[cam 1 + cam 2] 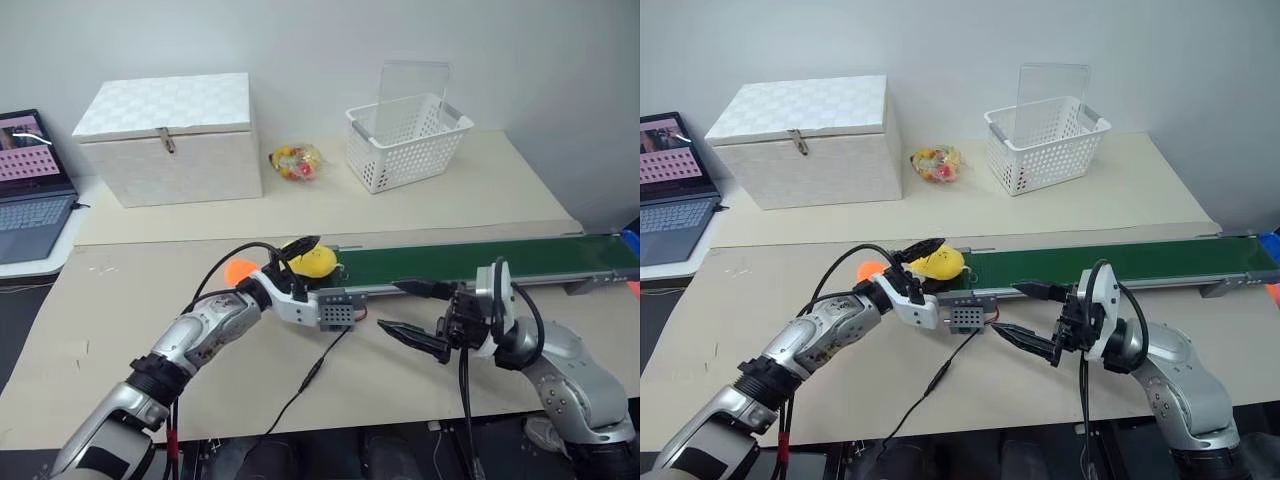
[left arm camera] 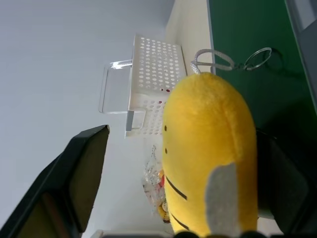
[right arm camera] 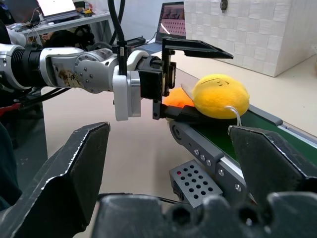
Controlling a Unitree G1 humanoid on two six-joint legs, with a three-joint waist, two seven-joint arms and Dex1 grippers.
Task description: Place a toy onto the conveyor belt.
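Observation:
The yellow oval plush toy (image 1: 314,262) lies at the left end of the dark green conveyor belt (image 1: 470,262), its metal key ring (image 2: 257,58) resting on the green surface. My left gripper (image 1: 930,258) is open around the toy. The upper finger (image 3: 198,48) stands clear above it and the lower finger (image 3: 184,114) is under its near side. My right gripper (image 1: 390,306) hangs open and empty in front of the belt, pointing left toward the grey motor box (image 1: 338,310).
An orange plush toy (image 1: 240,270) sits just left of the belt's end. At the back stand a white lidded box (image 1: 170,135), a bag of sweets (image 1: 297,162) and a white perforated basket (image 1: 408,140). A laptop (image 1: 30,185) is at far left.

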